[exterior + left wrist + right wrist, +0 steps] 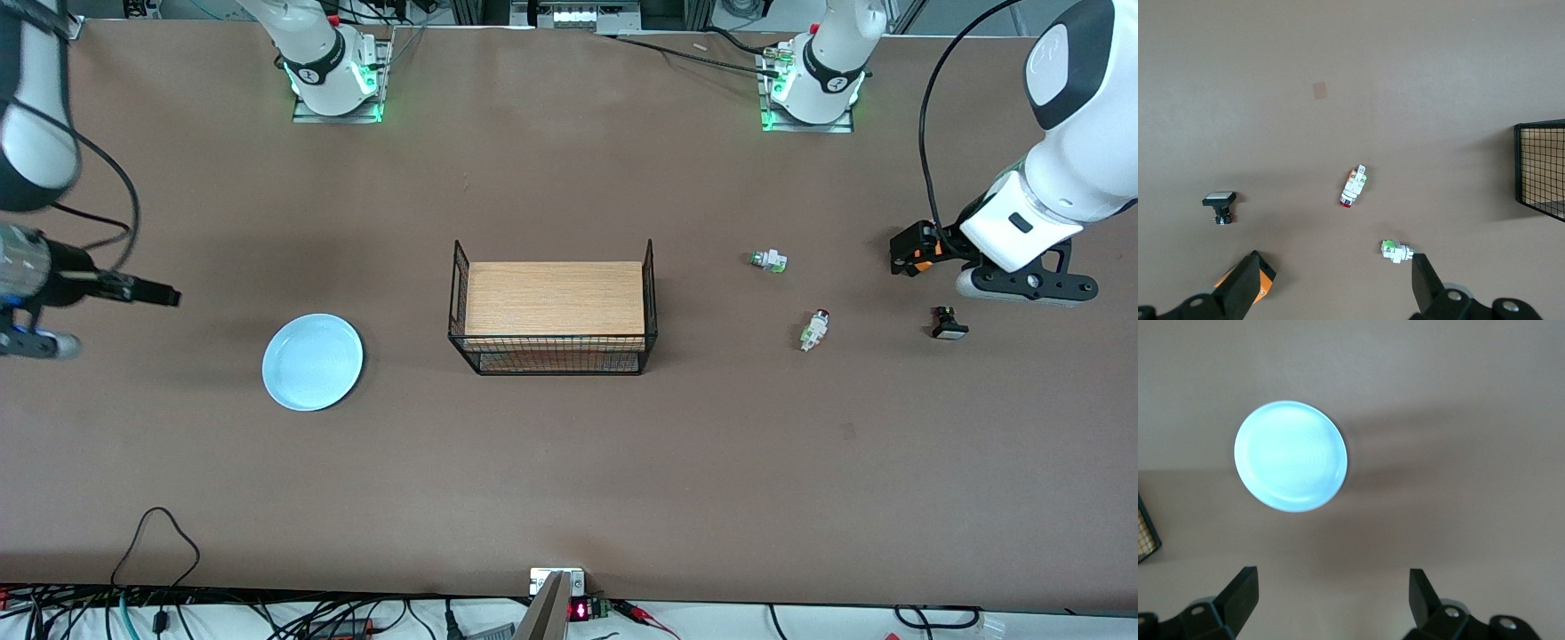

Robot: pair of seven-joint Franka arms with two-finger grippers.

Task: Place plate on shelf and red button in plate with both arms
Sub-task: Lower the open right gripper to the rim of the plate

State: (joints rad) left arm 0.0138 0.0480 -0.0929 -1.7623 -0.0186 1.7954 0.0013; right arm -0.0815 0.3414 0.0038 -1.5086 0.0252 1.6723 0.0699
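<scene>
The pale blue plate [312, 362] [1291, 456] lies flat on the brown table toward the right arm's end. My right gripper [164, 296] [1331, 573] hangs open over bare table beside it, holding nothing. The red button [814, 329] [1353, 187], white and green with a dark red cap, lies on its side toward the left arm's end. My left gripper [909, 252] [1336, 260] hovers open and empty over bare table, apart from the red button. One of its fingers [1425, 283] stands close to a white-green part [1395, 251].
A black wire basket [553, 307] [1541, 170] with a wooden board in it stands mid-table. The white-green part [768, 260] without a red cap lies farther from the front camera than the red button. A black button with a white cap [949, 324] [1219, 203] sits under the left arm.
</scene>
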